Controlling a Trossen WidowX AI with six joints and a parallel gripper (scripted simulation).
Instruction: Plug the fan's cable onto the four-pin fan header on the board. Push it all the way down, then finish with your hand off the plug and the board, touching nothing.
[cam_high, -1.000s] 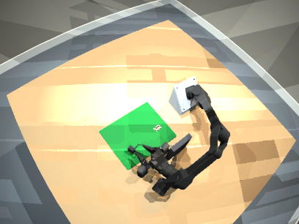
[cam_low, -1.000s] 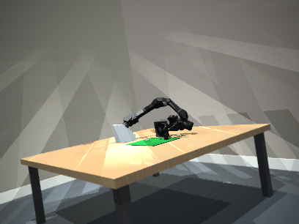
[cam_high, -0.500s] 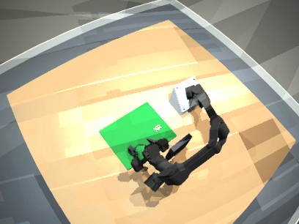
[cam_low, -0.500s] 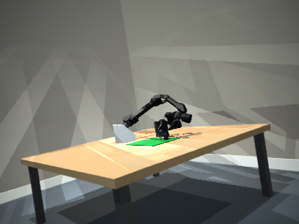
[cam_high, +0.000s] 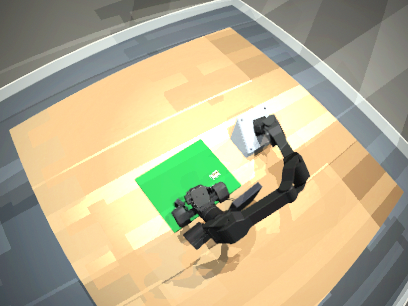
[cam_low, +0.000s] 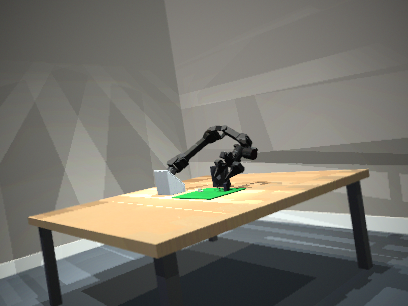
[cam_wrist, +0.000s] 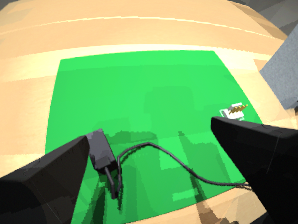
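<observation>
Gripper (cam_wrist: 160, 183): fingers spread wide, holding nothing, poised over the board's near edge. Plug (cam_wrist: 100, 147): dark, lay loose on the green board (cam_wrist: 140, 90) by the left finger, its cable (cam_wrist: 174, 160) trailing right. Header (cam_wrist: 233, 112): small, white, farther right on the board, well apart from the plug. Table (cam_high: 100, 105): wooden.

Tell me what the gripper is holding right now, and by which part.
Nothing is held. The gripper is open, its fingers spread wide. The dark plug lies on the green board beside the left finger, cable trailing away.
</observation>
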